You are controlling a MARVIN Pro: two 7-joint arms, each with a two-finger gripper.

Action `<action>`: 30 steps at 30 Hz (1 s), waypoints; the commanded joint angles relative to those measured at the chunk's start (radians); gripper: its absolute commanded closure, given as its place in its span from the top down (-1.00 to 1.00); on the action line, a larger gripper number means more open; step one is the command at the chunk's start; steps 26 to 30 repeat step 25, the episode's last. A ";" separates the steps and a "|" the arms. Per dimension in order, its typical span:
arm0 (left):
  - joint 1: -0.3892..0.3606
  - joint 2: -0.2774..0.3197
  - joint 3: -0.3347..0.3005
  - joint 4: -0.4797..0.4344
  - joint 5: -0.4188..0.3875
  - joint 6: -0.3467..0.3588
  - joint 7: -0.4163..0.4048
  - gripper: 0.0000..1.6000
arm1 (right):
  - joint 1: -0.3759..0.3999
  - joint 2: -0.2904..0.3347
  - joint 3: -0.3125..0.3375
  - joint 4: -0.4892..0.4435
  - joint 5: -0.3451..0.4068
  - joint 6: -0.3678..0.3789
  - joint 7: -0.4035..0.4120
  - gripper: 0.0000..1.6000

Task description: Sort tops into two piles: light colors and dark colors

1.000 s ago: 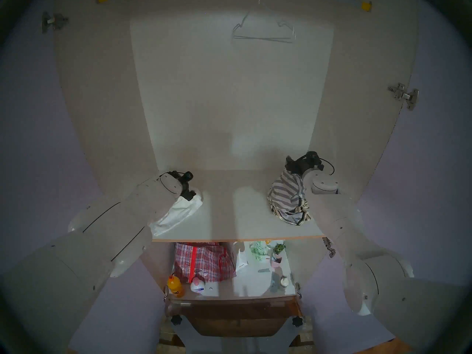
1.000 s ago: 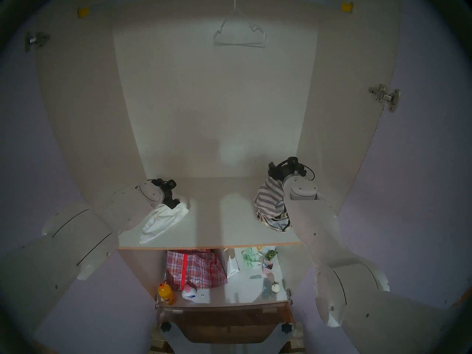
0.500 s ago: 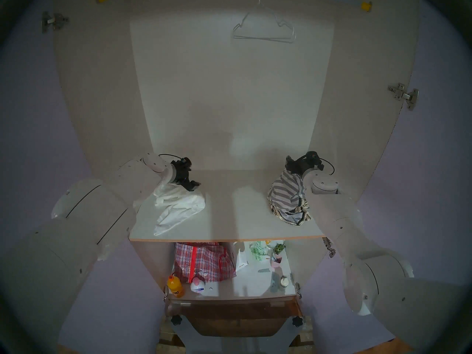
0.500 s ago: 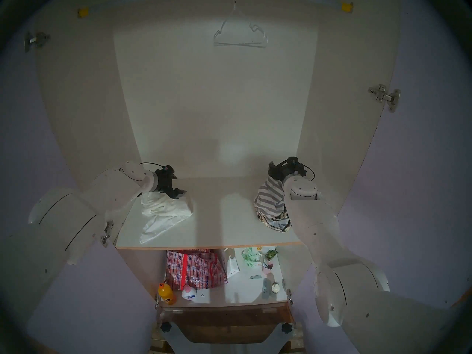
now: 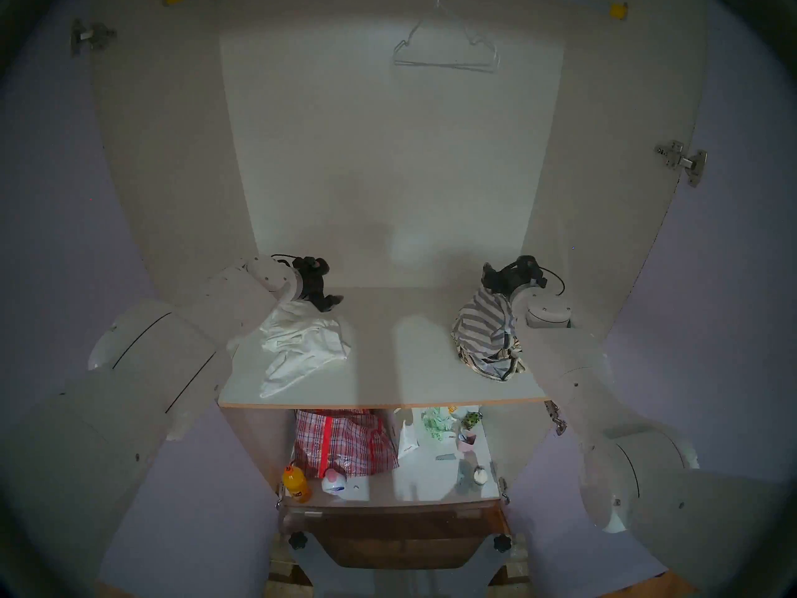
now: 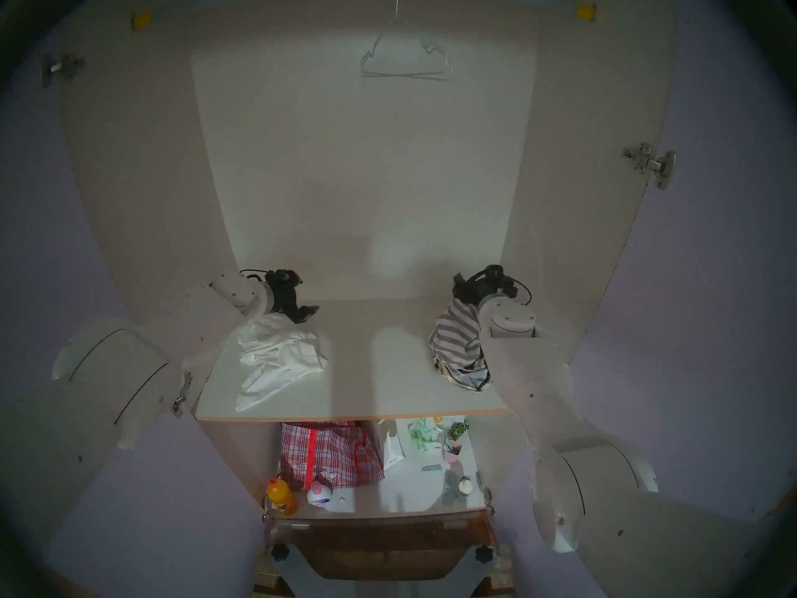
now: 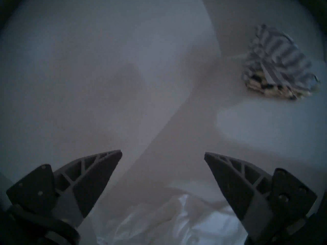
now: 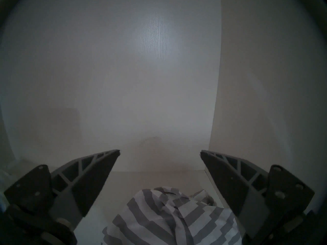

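The white top [image 5: 302,347] lies crumpled on the left of the upper shelf [image 5: 379,385]; its red print does not show. My left gripper [image 5: 330,301] is open and empty, just above the top's back edge; the white cloth [image 7: 168,221] lies below its fingers. On the right is the striped heap: the grey-and-white wide-striped top [image 5: 487,325] over the cream top with black stripes [image 5: 496,366]. My right gripper [image 5: 489,278] is open and empty above the heap's back; the striped cloth [image 8: 168,218] sits below its fingers.
The wardrobe's back and side walls close in the shelf. A wire hanger [image 5: 448,49] hangs on the rail above. The lower shelf holds a red plaid bag [image 5: 345,442], an orange bottle [image 5: 295,485], a white paper packet [image 5: 407,439] and small items.
My left gripper has lifted off the white top and moved back and to the right; the left arm has drawn left, uncovering the cloth. The right arm and striped heap have not moved.
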 commanded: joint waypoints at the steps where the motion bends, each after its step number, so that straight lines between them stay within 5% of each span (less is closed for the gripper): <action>1: -0.019 -0.039 -0.085 0.018 -0.065 0.015 0.123 1.00 | -0.006 -0.018 -0.018 -0.070 -0.003 -0.047 0.024 1.00; 5: -0.010 -0.064 -0.149 0.030 -0.098 -0.003 0.255 1.00 | -0.048 -0.023 -0.034 -0.126 -0.002 -0.072 0.049 1.00; 6: -0.005 -0.075 -0.161 0.027 -0.094 -0.014 0.340 1.00 | -0.062 -0.022 -0.037 -0.145 -0.001 -0.079 0.055 1.00; 8: -0.009 -0.074 -0.181 0.030 -0.098 -0.019 0.342 1.00 | -0.068 -0.023 -0.039 -0.154 0.001 -0.084 0.060 1.00; 16: -0.007 -0.100 -0.226 0.028 -0.074 -0.040 0.560 1.00 | -0.102 -0.029 -0.034 -0.210 0.006 -0.122 0.049 1.00; 21: -0.004 -0.108 -0.214 0.029 -0.064 -0.046 0.633 1.00 | -0.114 -0.028 -0.033 -0.226 0.006 -0.132 0.046 1.00; 30: -0.004 -0.108 -0.210 0.031 -0.063 -0.050 0.636 1.00 | -0.119 -0.028 -0.032 -0.233 0.005 -0.136 0.044 1.00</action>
